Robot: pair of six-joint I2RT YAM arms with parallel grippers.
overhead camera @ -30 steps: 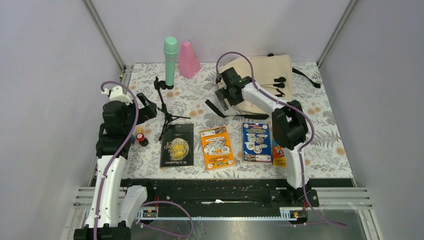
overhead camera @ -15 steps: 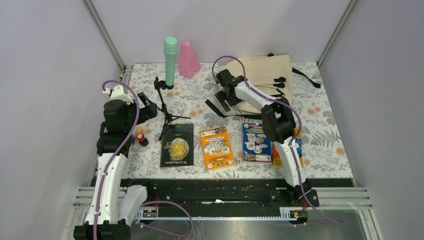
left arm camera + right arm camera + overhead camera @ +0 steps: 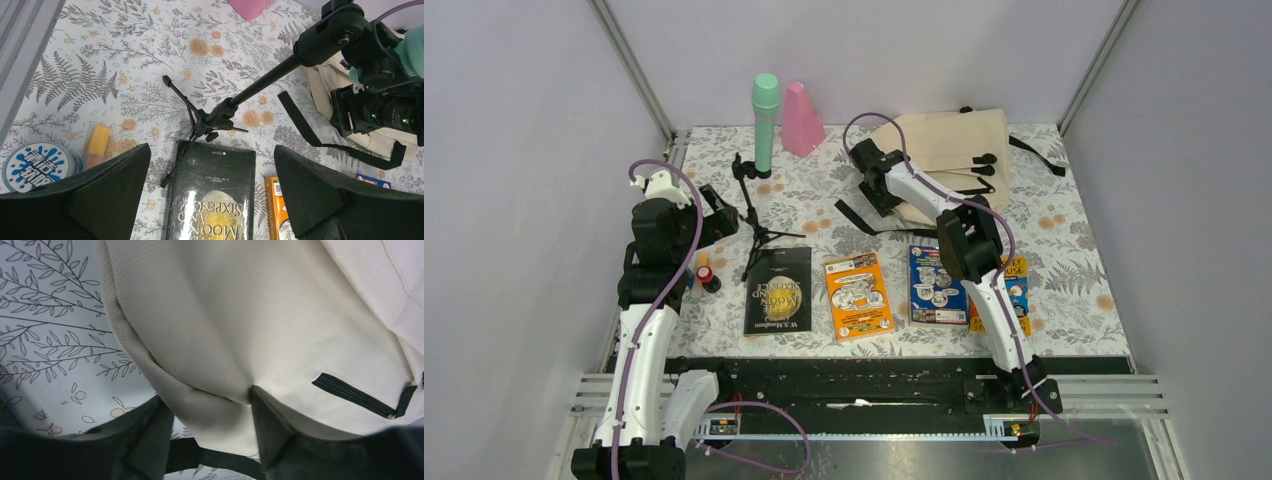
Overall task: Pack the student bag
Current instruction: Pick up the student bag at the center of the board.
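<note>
Left wrist shows "MOON AND SIXPENCE" on a book (image 3: 212,192) (left pincer (image 3: 211,160) apart, right pincer (image 3: 206,396) is closing on student bag (image 3: 250,315)).

— What carries everything?
— A table (image 3: 1084,260) with a floral cover: grey ferns and orange blooms.

— What sits at the far edge?
— A mint-green cylinder (image 3: 765,120) stands upright with a pink cone (image 3: 801,120) just beside it. To their right the cream student bag (image 3: 954,140) lies flat, with a black strap (image 3: 859,222) trailing onto the cover.

— And nearer?
— There is a row of a dark book (image 3: 779,291), an orange booklet (image 3: 857,295), a blue booklet (image 3: 934,285) and a partly hidden yellow book (image 3: 1016,280). A small black tripod (image 3: 754,215) rests on splayed legs at the dark book's far edge. Left of the book are a round tin (image 3: 37,162), a yellow piece (image 3: 97,142) and a red-capped item (image 3: 706,275).
</note>
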